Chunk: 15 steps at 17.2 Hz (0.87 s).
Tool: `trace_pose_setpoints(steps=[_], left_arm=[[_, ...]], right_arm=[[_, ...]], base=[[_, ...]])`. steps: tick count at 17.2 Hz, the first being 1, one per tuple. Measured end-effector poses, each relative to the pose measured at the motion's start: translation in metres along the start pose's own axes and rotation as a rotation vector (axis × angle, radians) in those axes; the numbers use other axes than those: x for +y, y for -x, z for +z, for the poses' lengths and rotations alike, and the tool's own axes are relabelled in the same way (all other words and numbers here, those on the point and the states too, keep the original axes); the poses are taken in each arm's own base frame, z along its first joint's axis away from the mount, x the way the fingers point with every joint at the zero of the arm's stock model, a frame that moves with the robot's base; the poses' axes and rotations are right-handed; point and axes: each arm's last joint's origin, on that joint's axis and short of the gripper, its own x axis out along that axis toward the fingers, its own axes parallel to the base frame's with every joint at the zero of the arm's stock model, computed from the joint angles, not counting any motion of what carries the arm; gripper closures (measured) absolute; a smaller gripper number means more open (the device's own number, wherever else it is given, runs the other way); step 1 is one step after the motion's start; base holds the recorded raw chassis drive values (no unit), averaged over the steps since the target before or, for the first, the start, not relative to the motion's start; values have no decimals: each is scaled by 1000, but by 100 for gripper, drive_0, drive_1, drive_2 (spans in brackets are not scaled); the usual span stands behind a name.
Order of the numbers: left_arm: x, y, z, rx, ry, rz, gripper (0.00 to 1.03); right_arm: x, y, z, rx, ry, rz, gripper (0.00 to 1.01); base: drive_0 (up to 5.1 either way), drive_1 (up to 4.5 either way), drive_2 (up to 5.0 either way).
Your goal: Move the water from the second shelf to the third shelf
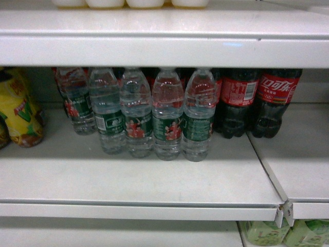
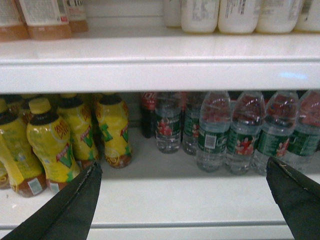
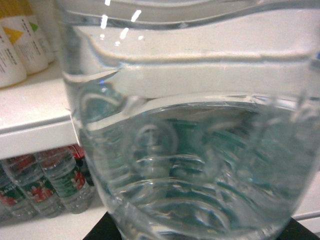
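A clear ribbed water bottle fills the right wrist view, and my right gripper is shut on it. Only the dark fingertips show, at the bottom corners beside the bottle. Several more water bottles with green labels stand in a row on the middle shelf, also seen as water bottles from the left wrist. My left gripper is open in front of that shelf's edge with nothing between its black fingers. Neither gripper shows in the head view.
Dark cola bottles stand right of the water. Yellow juice bottles stand left of it. White bottles line the shelf above. Green-labelled bottles sit on the shelf below. A seam splits the shelf edge at right.
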Motion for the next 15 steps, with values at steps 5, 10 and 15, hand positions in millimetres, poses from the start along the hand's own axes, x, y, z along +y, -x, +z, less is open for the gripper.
trace_pose_setpoints(steps=[5, 10, 15], left_arm=[[0, 0, 0, -1, 0, 0, 5], [0, 0, 0, -4, 0, 0, 5], [0, 0, 0, -2, 0, 2, 5]], right_arm=[[0, 0, 0, 0, 0, 0, 61], [0, 0, 0, -1, 1, 1, 61], [0, 0, 1, -7, 2, 4, 61]], base=[[0, 0, 0], [0, 0, 0], [0, 0, 0]])
